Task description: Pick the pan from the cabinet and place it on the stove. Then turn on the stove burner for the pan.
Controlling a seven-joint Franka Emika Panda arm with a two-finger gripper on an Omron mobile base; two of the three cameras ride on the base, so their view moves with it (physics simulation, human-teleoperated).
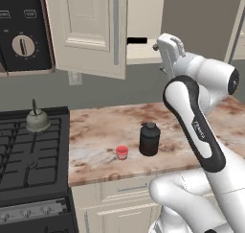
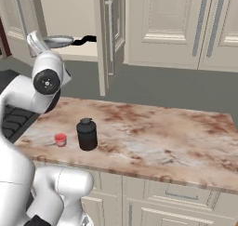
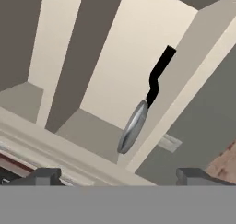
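Up on the beige shelf of the open cabinet (image 2: 69,16) we find the pan (image 2: 58,41), its silver-grey bowl resting flat on the shelf and its long black handle (image 2: 86,39) running toward the cabinet's open door (image 1: 91,30). From the hand view we see the pan (image 3: 132,127) edge-on (that camera is rolled, so the shelf runs at a slant) with the handle (image 3: 159,75) stretching away beyond it. Our gripper (image 3: 117,176) has its two dark fingers (image 3: 44,176) spread wide with nothing between them, and it sits in front of the cabinet, apart from the pan. On the marbled counter (image 1: 105,126) we note a black jar (image 1: 149,139) and, just beside it, a small red cup (image 1: 122,152). Left of the counter lies the stove (image 1: 28,160), where a grey-green kettle (image 1: 37,119) stands on the back grate.
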